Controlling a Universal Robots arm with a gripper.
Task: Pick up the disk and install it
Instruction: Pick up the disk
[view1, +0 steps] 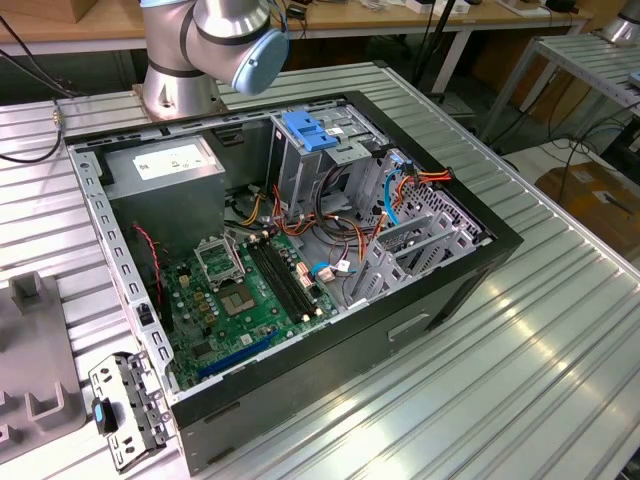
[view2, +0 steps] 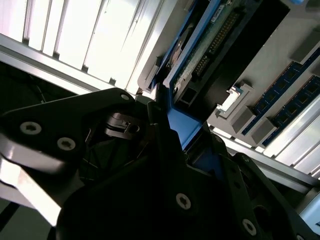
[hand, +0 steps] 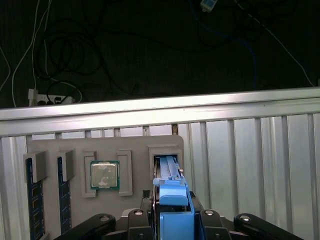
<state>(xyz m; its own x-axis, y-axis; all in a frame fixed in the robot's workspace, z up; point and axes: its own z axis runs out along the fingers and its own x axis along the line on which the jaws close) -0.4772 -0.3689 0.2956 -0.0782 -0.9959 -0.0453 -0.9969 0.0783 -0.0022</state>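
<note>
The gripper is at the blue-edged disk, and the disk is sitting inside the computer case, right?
Not quite. The gripper is at the disk, but the disk stands in a slot of the grey tray, beside the square chip, not inside the computer case. The first wrist view shows it.

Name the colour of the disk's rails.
Bright blue rails on the disk, clearest in the first wrist view.
</note>
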